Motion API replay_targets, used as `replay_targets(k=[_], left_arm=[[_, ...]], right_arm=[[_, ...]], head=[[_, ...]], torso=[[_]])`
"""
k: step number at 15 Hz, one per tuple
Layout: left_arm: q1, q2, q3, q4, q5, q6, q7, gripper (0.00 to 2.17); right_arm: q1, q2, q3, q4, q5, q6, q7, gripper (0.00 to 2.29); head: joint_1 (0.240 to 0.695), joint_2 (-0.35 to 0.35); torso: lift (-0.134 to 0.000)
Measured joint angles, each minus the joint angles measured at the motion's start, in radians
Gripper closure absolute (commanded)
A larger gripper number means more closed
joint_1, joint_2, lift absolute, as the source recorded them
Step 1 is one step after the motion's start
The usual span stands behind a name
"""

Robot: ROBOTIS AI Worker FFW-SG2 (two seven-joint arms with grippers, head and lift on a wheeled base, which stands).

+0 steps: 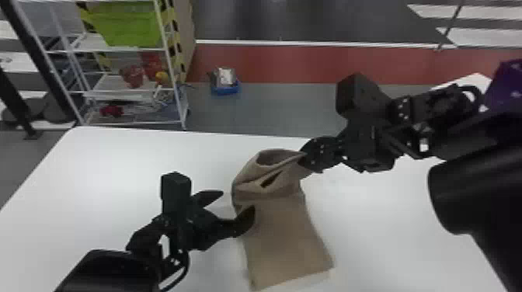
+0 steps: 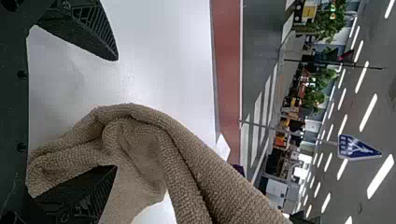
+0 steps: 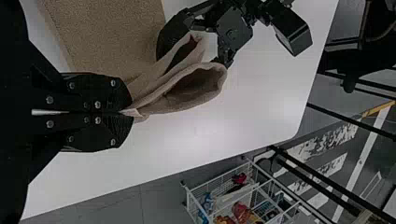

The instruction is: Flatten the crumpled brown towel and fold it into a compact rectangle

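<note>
1. I have the right gripper's fingers (image 1: 306,158) pressed together on a pinch of the brown towel (image 1: 285,237), at its far right side.
2. My left gripper's fingers (image 1: 239,200) stand wide apart at the towel's left side; a fold runs between them, with one finger against the cloth, but they aren't clamped on it.
3. Between the two sets of fingers the towel bunches into loose, open loops. From there its smoother part stretches back toward me, on the table.
4. Far beyond the left fingers, the left wrist view gives me a blue sign (image 2: 357,148) with white markings. Yellow-and-black striping (image 1: 174,39) runs beside the rack behind those same fingers.
5. Under and around both sets of fingers is the smooth white table (image 1: 116,167).
6. Past its far edge I see grey floor (image 1: 287,108) and a red band (image 1: 279,64) across it. The white rack (image 1: 176,91) stands beyond the left fingers, farther left, holding something bright green (image 1: 128,27); a blue item (image 1: 226,89) sits on the floor just right of the rack.
</note>
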Motion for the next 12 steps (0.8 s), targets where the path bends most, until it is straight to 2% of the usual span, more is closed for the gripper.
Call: replay_targets(k=[6,12], left_arm=[[0.041,0.000,-0.018,-0.138,0.007,0.157,-0.009,0.09],[-0.010,0.000,-0.020,-0.086,0.033,0.129,0.034,0.09]], right_arm=[[-0.003,-0.002,-0.001,-0.001,0.001,0.000,0.000,1.29],[0.026,-0.002,-0.002,-0.015,0.003,-0.003,0.000,1.29]], head=[[0.695,-0.042],[0.695,-0.034]], torso=[[-0.124],[-0.124]])
